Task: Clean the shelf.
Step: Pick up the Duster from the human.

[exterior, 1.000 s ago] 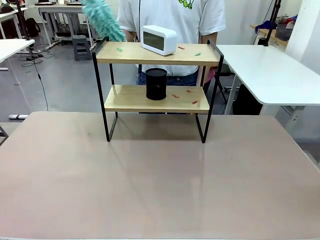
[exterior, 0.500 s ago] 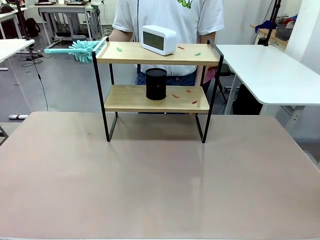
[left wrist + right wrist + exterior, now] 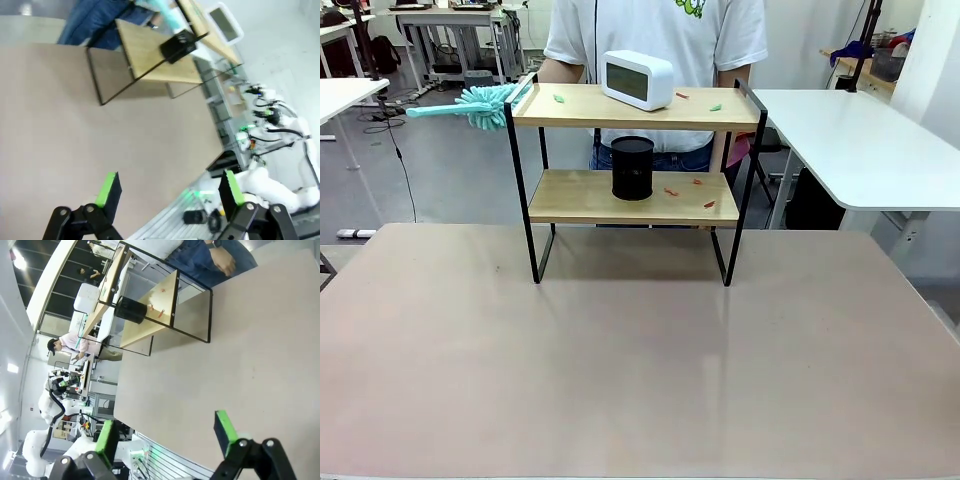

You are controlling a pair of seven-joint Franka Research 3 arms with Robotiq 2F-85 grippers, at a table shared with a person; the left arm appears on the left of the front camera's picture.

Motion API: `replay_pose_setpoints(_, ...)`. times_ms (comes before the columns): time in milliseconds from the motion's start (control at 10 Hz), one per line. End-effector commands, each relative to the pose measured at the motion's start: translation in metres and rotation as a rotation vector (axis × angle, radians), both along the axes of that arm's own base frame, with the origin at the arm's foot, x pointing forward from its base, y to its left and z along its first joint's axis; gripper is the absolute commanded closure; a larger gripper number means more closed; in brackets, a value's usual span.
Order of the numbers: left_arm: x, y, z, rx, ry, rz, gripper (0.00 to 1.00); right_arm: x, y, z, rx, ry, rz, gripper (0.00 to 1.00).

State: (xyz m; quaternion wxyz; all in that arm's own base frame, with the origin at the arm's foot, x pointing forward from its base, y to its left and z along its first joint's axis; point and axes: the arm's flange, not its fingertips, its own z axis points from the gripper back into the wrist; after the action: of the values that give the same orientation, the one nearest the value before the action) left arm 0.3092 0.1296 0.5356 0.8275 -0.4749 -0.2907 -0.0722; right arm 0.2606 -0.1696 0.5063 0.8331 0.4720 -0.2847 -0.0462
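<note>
A broad beige surface (image 3: 640, 380) fills the lower frame. In the wrist views, the left end effector (image 3: 167, 189) and right end effector (image 3: 165, 435) hang spread wide, gripping nothing. The shelf (image 3: 575, 197) stands upper centre, at the far edge, and carries a black cup (image 3: 632, 168), a white clock (image 3: 638, 79) and small scraps (image 3: 709, 204). It looks light, rigid and tippy, so its thin frame posts seem the best hold. At upper left, a teal duster (image 3: 485, 98) juts out beside its top board, with a person standing behind.

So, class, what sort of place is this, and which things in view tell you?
Probably a robotics lab or workshop: plain white tables stand around, cables trail over the grey floor, and the shelf stands by itself on a large tabletop like a test prop.
</note>
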Motion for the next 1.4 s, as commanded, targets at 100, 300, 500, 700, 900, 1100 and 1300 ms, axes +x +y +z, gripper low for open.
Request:
replay_pose_setpoints(100,0.106,-0.011,0.053,-0.149,0.205,-0.090,0.00,0.003,-0.001,0.002,0.002,-0.030,0.011,0.00)
replay_pose_setpoints(300,0.176,-0.020,0.049,-0.224,0.385,-0.122,0.00,0.003,-0.001,0.002,0.002,-0.030,0.011,0.00)
replay_pose_setpoints(500,0.224,-0.030,0.031,-0.262,0.437,-0.125,0.00,0.003,-0.001,0.002,0.002,-0.030,0.011,0.00)
replay_pose_setpoints(700,0.246,-0.043,0.010,-0.278,0.482,-0.157,0.00,0.003,-0.001,0.002,0.002,-0.030,0.011,0.00)
replay_pose_setpoints(900,0.255,-0.052,-0.006,-0.311,0.497,-0.187,0.00,0.003,-0.001,0.002,0.002,-0.030,0.011,0.00)
replay_pose_setpoints(1100,0.255,-0.058,-0.013,-0.322,0.513,-0.219,0.00,0.003,-0.001,0.002,0.002,-0.030,0.011,0.00)
replay_pose_setpoints(1300,0.254,-0.064,-0.018,-0.308,0.520,-0.222,0.00,0.003,-0.001,0.002,0.002,-0.030,0.011,0.00)
